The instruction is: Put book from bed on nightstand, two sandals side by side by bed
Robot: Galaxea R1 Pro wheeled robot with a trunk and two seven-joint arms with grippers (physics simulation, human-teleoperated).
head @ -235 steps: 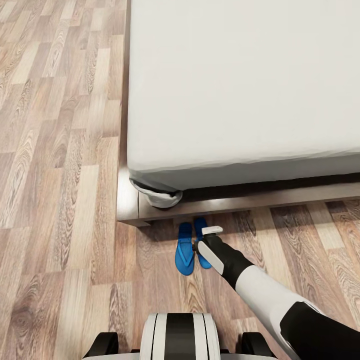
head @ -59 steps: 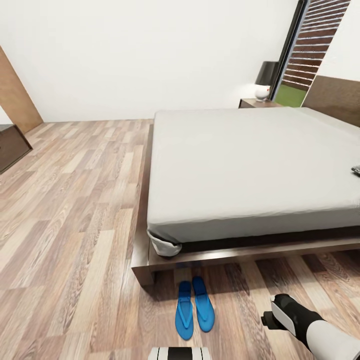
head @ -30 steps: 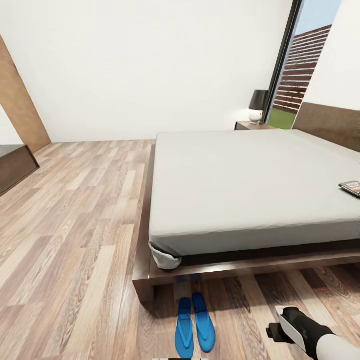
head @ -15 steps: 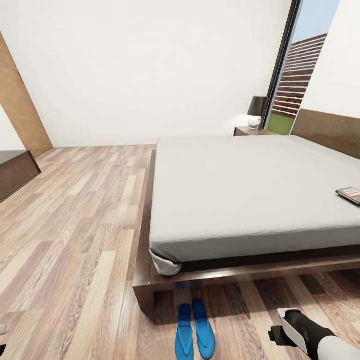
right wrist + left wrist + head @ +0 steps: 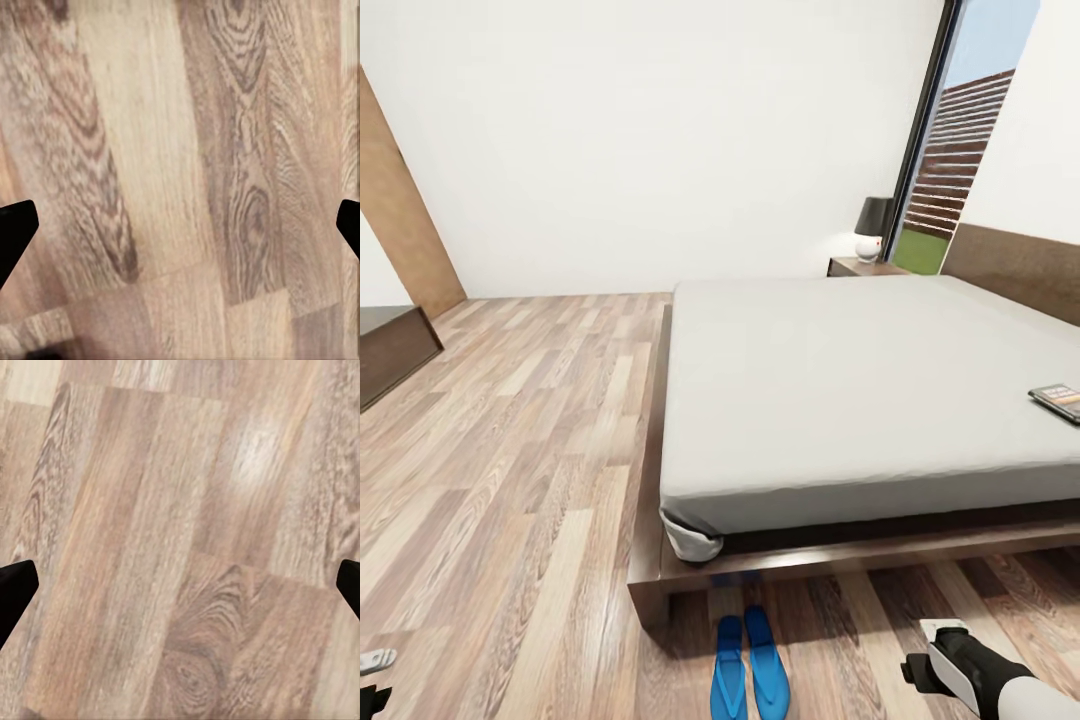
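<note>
- White-walled bedroom with wood-plank floor (image 5: 510,430), tall black-framed window (image 5: 950,130) at the far right, slatted fence and grass outside.
- Large low bed (image 5: 860,390), dark brown platform frame, plain light grey mattress, takes up the right half of the head view.
- Low dark brown nightstand (image 5: 865,267) at the far side by the headboard, with a black-shaded lamp (image 5: 874,228) on top.
- Two flat bright blue sandals (image 5: 750,668) lie side by side on the floor, close together, just beside the foot-end corner of the bed frame. That part looks done.
- Thin dark paperback book (image 5: 1058,400) lies flat on the mattress near the right edge of the head view, well apart from the nightstand. Not yet moved.
- Handling guess: the book is light, thin and fairly stiff, but flat on soft bedding. Pinch across a free edge or corner, pressing into the mattress a little; the glossy cover could slip.
- Right gripper (image 5: 932,655) is low over the floor near the sandals. Left gripper (image 5: 372,668) is at the bottom left corner. Wrist views show fingertips wide apart over bare planks, so both are spread and hold nothing.
- Versus half a second earlier: the camera has tilted or shifted slightly, and the book shows further into view. The sandals are unchanged.
</note>
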